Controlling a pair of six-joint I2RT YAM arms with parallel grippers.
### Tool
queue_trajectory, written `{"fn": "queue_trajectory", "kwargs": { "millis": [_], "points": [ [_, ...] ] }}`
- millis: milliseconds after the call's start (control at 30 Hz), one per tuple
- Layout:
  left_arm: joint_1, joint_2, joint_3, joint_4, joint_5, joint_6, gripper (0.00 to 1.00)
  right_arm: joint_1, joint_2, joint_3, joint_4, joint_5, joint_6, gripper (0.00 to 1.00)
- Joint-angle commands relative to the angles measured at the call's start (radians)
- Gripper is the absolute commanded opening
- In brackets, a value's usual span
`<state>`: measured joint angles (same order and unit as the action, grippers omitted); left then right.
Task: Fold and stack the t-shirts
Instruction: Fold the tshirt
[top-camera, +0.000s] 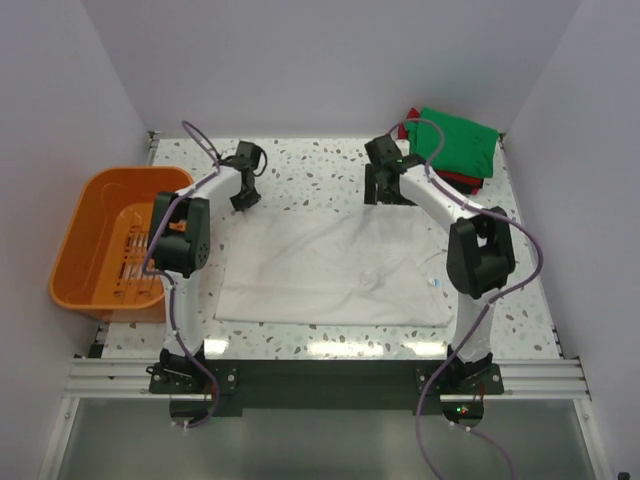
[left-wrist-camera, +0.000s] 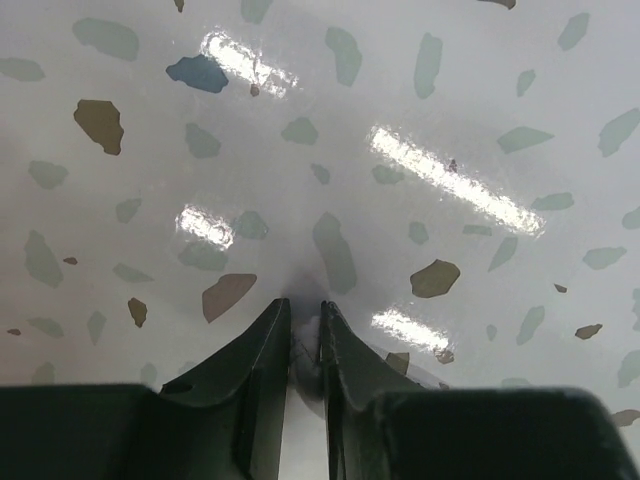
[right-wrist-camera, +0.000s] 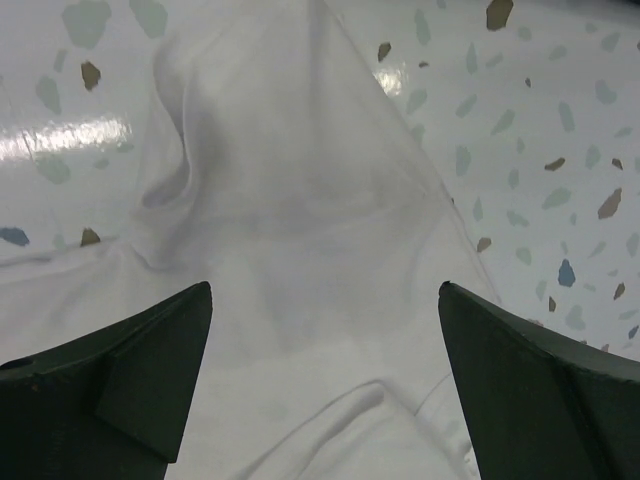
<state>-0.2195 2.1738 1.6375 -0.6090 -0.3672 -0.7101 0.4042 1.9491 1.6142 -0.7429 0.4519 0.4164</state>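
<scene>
The off-white t-shirt (top-camera: 330, 270) lies spread flat in the middle of the table, its small light-blue neck label (top-camera: 434, 284) near the right edge. My left gripper (top-camera: 245, 196) is at the shirt's far left corner; in the left wrist view (left-wrist-camera: 305, 305) its jaws are nearly closed on a thin bit of white cloth. My right gripper (top-camera: 386, 190) hovers over the far right part of the shirt (right-wrist-camera: 290, 200), open wide with nothing between the jaws (right-wrist-camera: 325, 290). A folded green t-shirt (top-camera: 458, 143) lies on red and dark ones at the back right.
An orange plastic basket (top-camera: 90, 215) stands at the table's left edge beside the left arm. White walls enclose the table at the back and on both sides. The stack of shirts sits in the back right corner.
</scene>
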Motion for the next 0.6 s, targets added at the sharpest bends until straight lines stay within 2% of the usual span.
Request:
{"fn": "queue_trajectory", "kwargs": {
  "millis": [0, 100, 300, 567],
  "points": [
    [0.006, -0.005, -0.065, 0.02, 0.046, 0.02, 0.22, -0.013, 0.083, 0.177, -0.007, 0.053, 0.013, 0.99],
    [0.006, -0.02, -0.093, 0.031, 0.048, 0.032, 0.0, -0.019, 0.197, 0.322, -0.056, 0.053, 0.039, 0.99],
    [0.005, -0.106, -0.165, 0.133, 0.051, 0.103, 0.0, -0.024, 0.372, 0.492, -0.058, 0.059, 0.084, 0.99],
    [0.005, -0.216, -0.22, 0.231, 0.106, 0.162, 0.0, -0.03, 0.496, 0.573, 0.099, 0.048, 0.082, 0.98]
  ]
}}
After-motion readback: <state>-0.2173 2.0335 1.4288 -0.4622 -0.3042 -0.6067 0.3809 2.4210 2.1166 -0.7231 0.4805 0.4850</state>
